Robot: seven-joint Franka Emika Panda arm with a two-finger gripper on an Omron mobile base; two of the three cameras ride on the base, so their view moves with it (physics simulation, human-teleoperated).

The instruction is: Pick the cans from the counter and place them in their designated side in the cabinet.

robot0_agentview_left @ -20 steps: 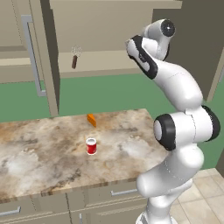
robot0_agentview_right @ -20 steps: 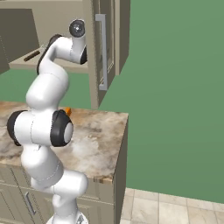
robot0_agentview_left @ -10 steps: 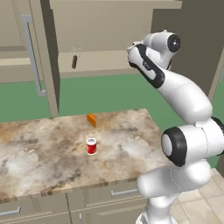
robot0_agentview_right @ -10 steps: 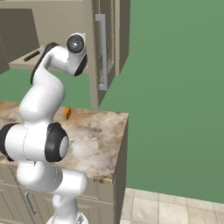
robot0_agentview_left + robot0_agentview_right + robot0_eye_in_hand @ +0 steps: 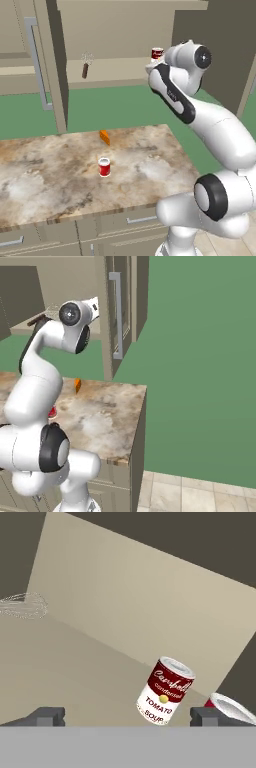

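The dark maroon-and-white labelled can [image 5: 165, 691] stands upright on the cabinet shelf [image 5: 75, 662], a little way ahead of my gripper [image 5: 126, 716]. The gripper is open, its fingertips [image 5: 47, 716] spread wide with nothing between them. From the left base view the same can [image 5: 157, 53] shows on the shelf [image 5: 115, 70] just above my wrist. The bright red can [image 5: 104, 166] stands on the counter [image 5: 50, 180], far below the hand. In the right base view my arm partly hides this red can [image 5: 52, 412].
A wire whisk [image 5: 86, 66] lies on the left part of the shelf. Another red and white can [image 5: 227, 706] stands to the right of the labelled can. An orange object [image 5: 104, 136] lies near the counter's back edge. The open cabinet door [image 5: 52, 65] hangs at left.
The arm has drawn back from the shelf and its elbow has swung out. The labelled can now shows standing free on the shelf. The jaws stayed wide.
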